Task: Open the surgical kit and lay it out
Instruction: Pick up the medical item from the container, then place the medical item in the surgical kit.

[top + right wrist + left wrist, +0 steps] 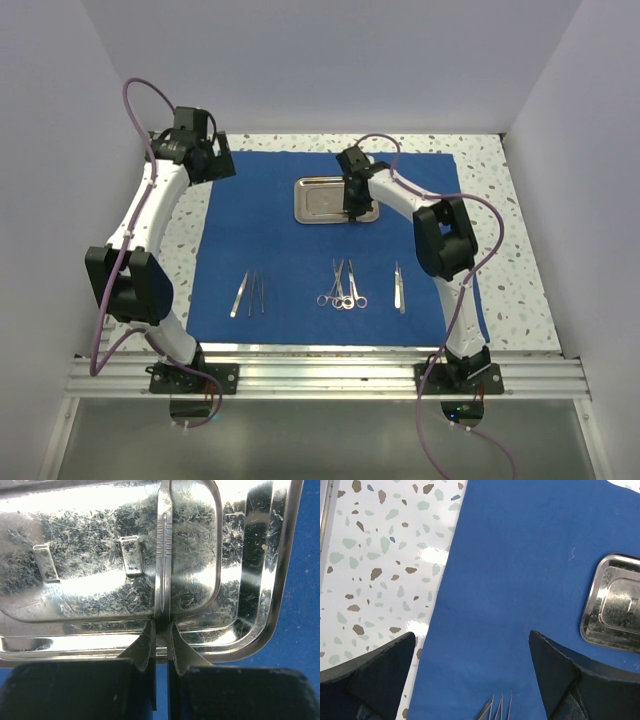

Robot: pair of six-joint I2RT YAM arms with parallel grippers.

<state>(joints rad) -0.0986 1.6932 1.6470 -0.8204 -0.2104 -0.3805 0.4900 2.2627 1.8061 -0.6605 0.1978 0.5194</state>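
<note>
Slippage worries me: right claw point(161, 628) pinches the scalpel handle by one end at the tray point(260, 580); a jolt could drop it. Left claw point(472, 637) gapes empty.

Tabletop point(520, 290): white terrazzo-pattern surface, brown and grey-green flecks (glare patches towards its left side).
Rail point(320, 375): silver slotted metal, along the table's near edge.
Walls point(330, 60): plain pale panels, back and both sides.
</note>
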